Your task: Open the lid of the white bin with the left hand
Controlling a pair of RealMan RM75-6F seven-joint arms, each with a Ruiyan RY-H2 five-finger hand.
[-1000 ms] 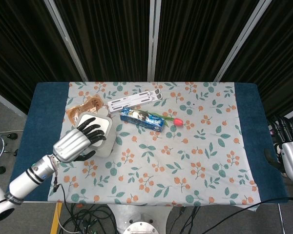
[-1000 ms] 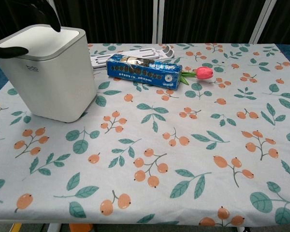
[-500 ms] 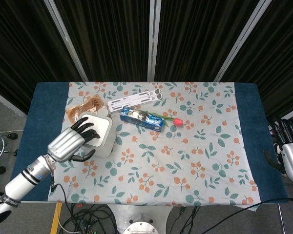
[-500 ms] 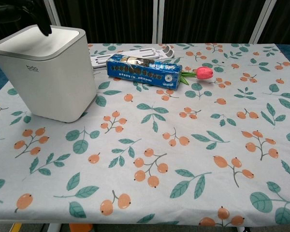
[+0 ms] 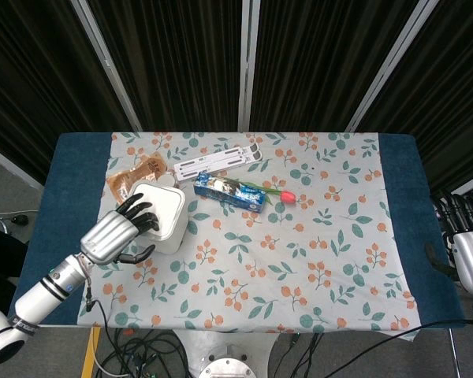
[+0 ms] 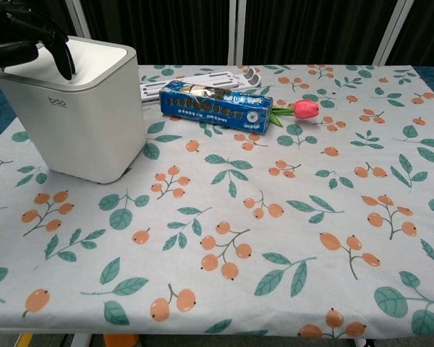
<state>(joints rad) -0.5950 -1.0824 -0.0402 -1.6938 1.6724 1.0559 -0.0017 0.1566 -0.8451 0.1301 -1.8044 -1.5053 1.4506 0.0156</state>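
The white bin (image 5: pixel 165 216) (image 6: pixel 83 123) stands at the table's left, its flat lid (image 6: pixel 98 56) lying down on top. My left hand (image 5: pixel 114 236) reaches in from the near left. Its dark fingers (image 5: pixel 140 217) (image 6: pixel 58 50) are spread and curl over the lid's left rim, touching it. The thumb (image 5: pixel 135 253) sticks out beside the bin's near side. The hand grips nothing. My right hand (image 5: pixel 469 252) hangs off the table's right edge with fingers apart and nothing in it, seen only in the head view.
A blue packet (image 5: pixel 229 192) (image 6: pixel 215 105) lies right of the bin with a pink tulip (image 5: pixel 286 197) (image 6: pixel 304 108) beside it. A white folding stand (image 5: pixel 217 162) and a brown snack bag (image 5: pixel 138 171) lie behind the bin.
My left hand drew back from across the lid toward its left rim. The bin has slid slightly to the right. The right hand has stayed put.
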